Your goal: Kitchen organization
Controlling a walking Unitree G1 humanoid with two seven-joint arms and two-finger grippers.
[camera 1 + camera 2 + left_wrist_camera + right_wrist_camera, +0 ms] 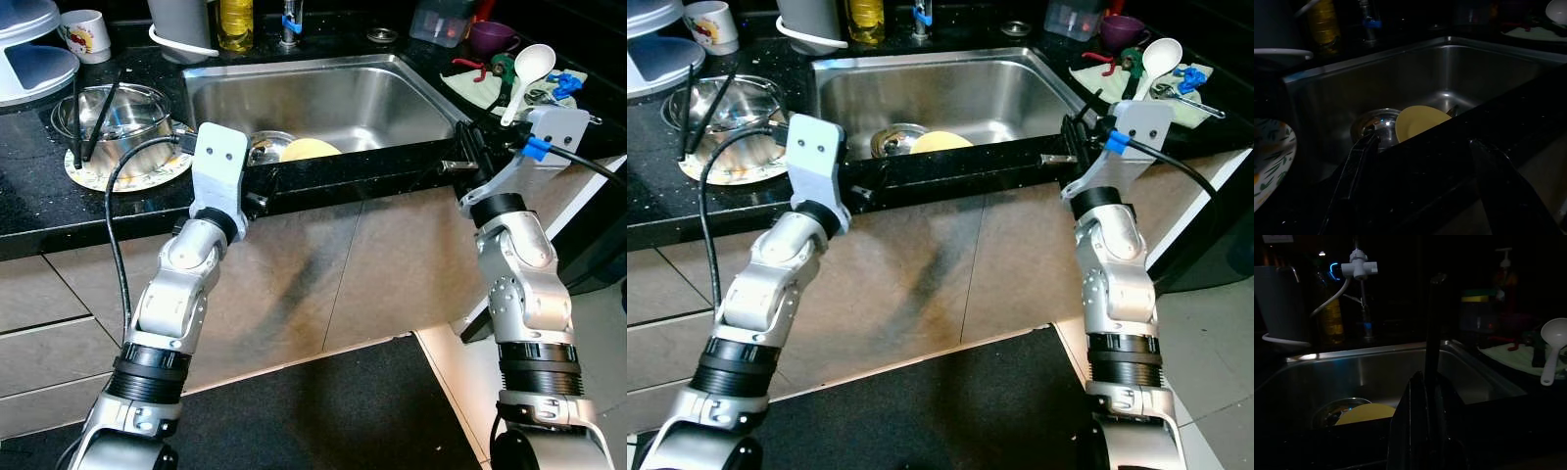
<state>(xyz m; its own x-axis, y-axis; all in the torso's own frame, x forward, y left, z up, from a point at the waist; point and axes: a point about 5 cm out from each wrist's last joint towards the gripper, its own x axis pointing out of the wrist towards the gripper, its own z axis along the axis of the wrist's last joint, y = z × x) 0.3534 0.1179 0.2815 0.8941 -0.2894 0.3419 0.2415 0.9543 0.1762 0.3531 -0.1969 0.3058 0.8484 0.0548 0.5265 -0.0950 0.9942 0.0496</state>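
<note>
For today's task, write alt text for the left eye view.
Two silver robot arms reach towards a stainless steel sink holding a round yellow plate and a small steel bowl, set in a black speckled counter.

- Steel sink set in a black worktop, holding a yellow plate.
- Both silver arms reach toward its front edge.
- White spoon right of the sink.

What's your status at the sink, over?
Left gripper open at the counter edge. Right gripper shut on a long, thin dark object, same edge. Yellow plate and steel bowl in sink, untouched. Nothing blocking.
</note>
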